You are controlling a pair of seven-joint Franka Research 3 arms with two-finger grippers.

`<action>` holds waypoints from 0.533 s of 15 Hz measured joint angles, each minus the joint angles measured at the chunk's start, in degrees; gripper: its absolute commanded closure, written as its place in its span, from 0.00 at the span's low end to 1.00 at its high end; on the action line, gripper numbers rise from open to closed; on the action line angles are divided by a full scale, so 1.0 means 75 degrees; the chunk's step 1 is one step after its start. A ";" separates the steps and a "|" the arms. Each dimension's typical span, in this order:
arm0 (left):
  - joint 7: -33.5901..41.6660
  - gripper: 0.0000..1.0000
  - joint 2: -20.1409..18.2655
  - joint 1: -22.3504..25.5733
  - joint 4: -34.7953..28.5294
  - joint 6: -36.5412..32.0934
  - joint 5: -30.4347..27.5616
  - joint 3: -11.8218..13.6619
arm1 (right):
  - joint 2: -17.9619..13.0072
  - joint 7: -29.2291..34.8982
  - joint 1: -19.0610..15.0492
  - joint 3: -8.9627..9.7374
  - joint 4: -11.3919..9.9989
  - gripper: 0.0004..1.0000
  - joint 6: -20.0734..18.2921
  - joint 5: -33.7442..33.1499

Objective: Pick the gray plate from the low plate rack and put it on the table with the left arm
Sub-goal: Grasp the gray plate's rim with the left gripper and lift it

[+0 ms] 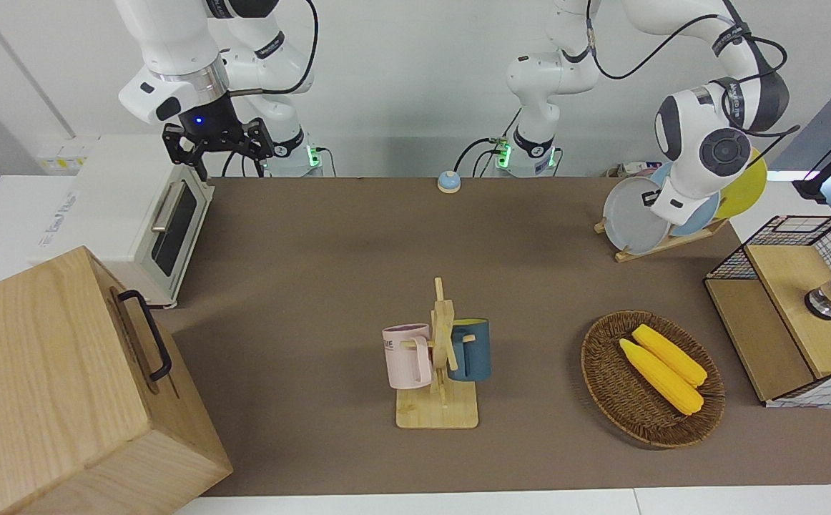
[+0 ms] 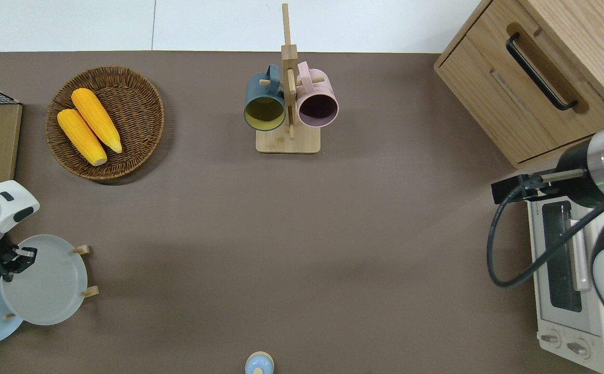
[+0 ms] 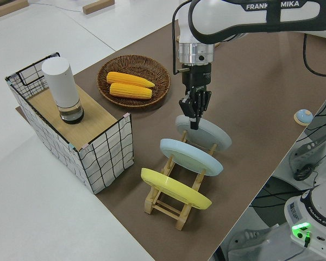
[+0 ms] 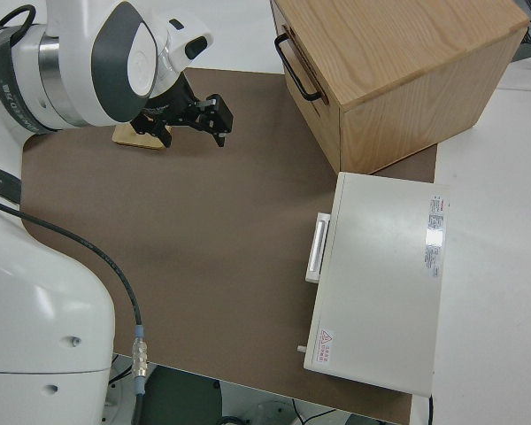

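Observation:
The gray plate (image 1: 632, 223) (image 2: 47, 283) (image 3: 213, 134) leans in the low plate rack (image 1: 662, 245) (image 3: 168, 205) at the left arm's end of the table (image 1: 315, 250), in the slot nearest the table's middle. A light blue plate (image 3: 190, 155) and a yellow plate (image 3: 174, 189) stand in the other slots. My left gripper (image 2: 15, 258) (image 3: 193, 120) (image 1: 649, 198) points down at the gray plate's top rim, open, holding nothing. My right gripper (image 1: 219, 143) is open and parked.
A wicker basket (image 1: 605, 386) with two corn cobs lies farther from the robots than the rack. A wire crate (image 1: 794, 307) stands beside it at the table's end. A mug stand (image 1: 438, 357), a small bell (image 1: 448, 182), a toaster oven (image 1: 136, 214) and a wooden drawer box (image 1: 58, 386) are also here.

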 measured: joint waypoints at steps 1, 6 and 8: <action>0.0000 1.00 -0.0008 -0.0002 0.0000 0.0000 0.0000 -0.0008 | 0.0000 0.0000 0.0000 0.0000 0.0000 0.02 0.0000 0.0000; 0.0000 1.00 -0.0023 -0.0003 0.0021 -0.0002 -0.0001 -0.0014 | 0.0000 0.0000 0.0000 0.0000 0.0000 0.02 0.0000 0.0000; 0.0000 1.00 -0.0047 -0.0003 0.0191 -0.0099 -0.0001 -0.0017 | 0.0000 0.0000 0.0000 0.0000 0.0000 0.02 0.0000 0.0000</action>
